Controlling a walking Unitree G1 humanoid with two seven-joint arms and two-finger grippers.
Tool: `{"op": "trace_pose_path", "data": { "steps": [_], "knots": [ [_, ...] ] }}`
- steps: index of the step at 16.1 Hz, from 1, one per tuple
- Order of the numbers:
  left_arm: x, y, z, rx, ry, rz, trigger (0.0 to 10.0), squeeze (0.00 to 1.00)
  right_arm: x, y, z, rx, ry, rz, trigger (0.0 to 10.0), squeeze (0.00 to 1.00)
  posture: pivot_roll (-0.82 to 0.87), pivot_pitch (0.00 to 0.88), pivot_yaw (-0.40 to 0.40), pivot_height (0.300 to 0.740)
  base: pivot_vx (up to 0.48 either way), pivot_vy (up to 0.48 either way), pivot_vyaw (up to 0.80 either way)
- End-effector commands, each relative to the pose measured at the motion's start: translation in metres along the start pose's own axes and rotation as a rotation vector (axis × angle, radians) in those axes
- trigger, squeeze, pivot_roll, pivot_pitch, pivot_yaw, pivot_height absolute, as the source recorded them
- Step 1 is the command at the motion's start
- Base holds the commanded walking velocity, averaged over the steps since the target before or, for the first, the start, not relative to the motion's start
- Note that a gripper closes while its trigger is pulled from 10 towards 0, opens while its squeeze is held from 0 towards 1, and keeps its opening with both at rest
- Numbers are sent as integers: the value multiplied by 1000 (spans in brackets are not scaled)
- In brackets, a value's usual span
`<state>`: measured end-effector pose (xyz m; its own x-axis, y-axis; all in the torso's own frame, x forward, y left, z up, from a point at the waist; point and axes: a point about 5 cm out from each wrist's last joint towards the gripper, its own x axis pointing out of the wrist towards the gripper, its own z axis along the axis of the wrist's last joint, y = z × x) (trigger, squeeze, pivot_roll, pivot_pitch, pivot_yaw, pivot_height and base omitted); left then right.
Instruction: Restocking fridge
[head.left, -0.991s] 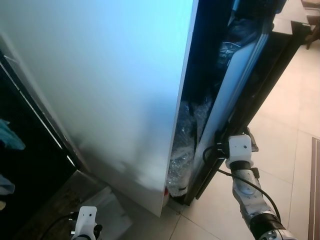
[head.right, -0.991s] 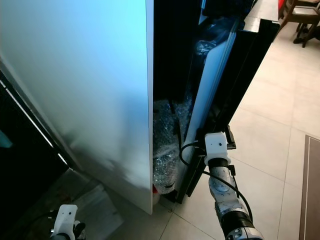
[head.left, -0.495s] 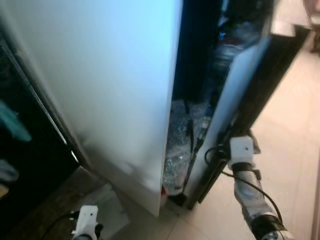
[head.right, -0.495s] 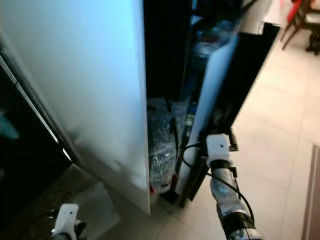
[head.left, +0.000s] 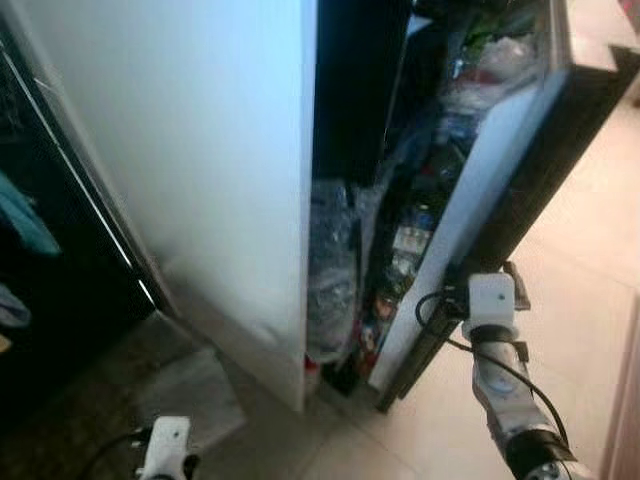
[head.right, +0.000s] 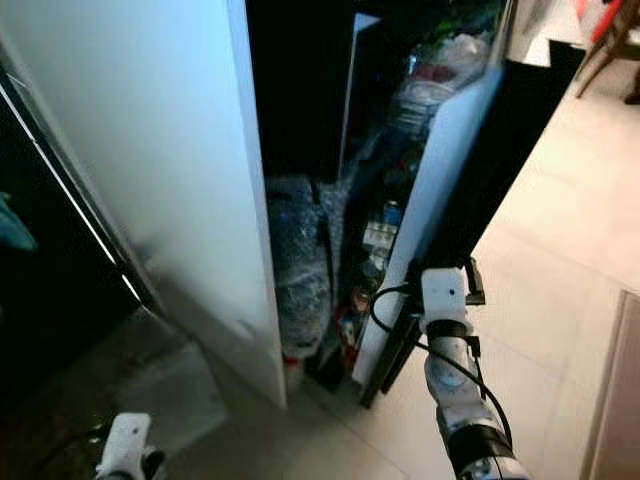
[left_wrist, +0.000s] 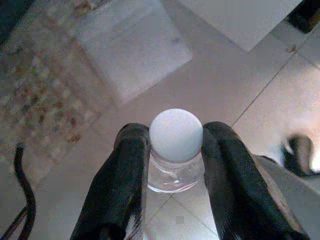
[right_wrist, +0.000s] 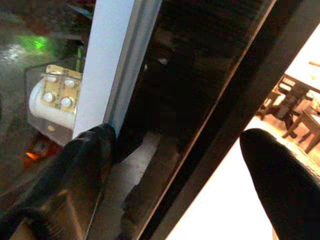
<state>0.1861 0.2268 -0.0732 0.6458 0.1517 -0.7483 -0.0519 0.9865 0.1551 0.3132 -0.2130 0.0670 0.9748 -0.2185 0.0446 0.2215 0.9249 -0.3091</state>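
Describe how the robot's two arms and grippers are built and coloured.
The right arm is silver, jointed metal with a white box-shaped wrist block and a looping black cable. The left arm's wrist has the same white block and a black cable. The left gripper and right gripper each have two long, rounded, matte black fingers.

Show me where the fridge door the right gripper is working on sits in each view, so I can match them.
Left eye view: fridge door, white edge slanting from upper right down to the right gripper.
Right eye view: same door, above the wrist.
Right wrist view: its white edge between the fingers.
Left wrist view: not identifiable.
Shared landmark: the white door edge.
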Motion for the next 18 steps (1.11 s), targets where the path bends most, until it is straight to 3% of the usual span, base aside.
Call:
{"op": "trace_pose_path", "data": {
  "steps": [1, 12, 18],
  "knots": [
    [0, -2, 0, 10, 7, -4, 10000, 0, -4, -9, -12, -3, 67, -40, 10000, 0, -89, 71, 7, 740, 0, -326, 0],
    [0, -3, -1, 21, 11, -5, 10000, 0, -5, -12, -16, -13, 83, -61, 10000, 0, -93, 66, 12, 740, 0, -328, 0],
    [1, -3, 1, 22, 11, -5, 10000, 0, -5, -15, -17, -20, 93, -71, 10000, 0, -93, 63, 12, 740, 0, 0, 0]
  ]
}}
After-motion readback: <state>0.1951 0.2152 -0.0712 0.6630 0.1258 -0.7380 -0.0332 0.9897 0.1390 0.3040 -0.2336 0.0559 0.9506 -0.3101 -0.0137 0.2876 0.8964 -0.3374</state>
